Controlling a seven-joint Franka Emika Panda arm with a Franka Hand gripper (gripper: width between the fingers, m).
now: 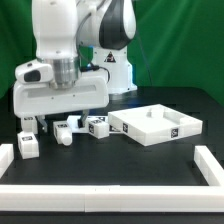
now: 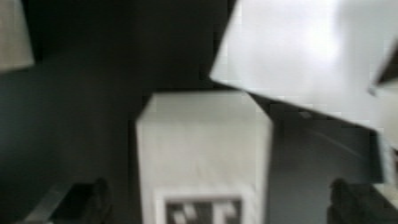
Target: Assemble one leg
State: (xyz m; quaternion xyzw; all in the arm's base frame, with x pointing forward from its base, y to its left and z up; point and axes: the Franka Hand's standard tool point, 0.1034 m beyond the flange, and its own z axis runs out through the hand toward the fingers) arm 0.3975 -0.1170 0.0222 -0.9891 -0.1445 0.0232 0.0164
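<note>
Nearest the lens in the exterior view is a low white rail (image 1: 110, 190) running across the bottom of the frame. Beyond it lies the black table (image 1: 120, 165).

1. Exterior view, parts. Locate the loose legs (image 1: 68, 129): small white plastic blocks with black-and-white square tags, lying in a row from lower left toward centre frame. At centre right rests the large white square rimmed tabletop (image 1: 155, 125), flat on the table. You can see no leg mounted on it.

2. Exterior view, arm. The white two-finger gripper (image 1: 63, 117) hangs low over the row at the exterior view's left. Below its wide hand body the fingertips show, so you can read the jaws as open here, with one block between them. It is the middle one.

3. Wrist view. One white block-like leg (image 2: 205, 150) fills the centre, lying on its side with its tagged end toward the camera. The dark fingers (image 2: 71, 200) stand on either side of that end, with a dark gap between each finger and the block. Read the jaws as apart and touching nothing. A pale, blurred tagged plate shows beyond the far end of the leg. Whether the two touch cannot be told.

4. Progress. Judge the task as barely begun:
   - Done: the gripper is lined up astride one leg.
   - Not yet done: closing on the leg, lifting it, carrying it to the tabletop, seating and fastening it.
</note>
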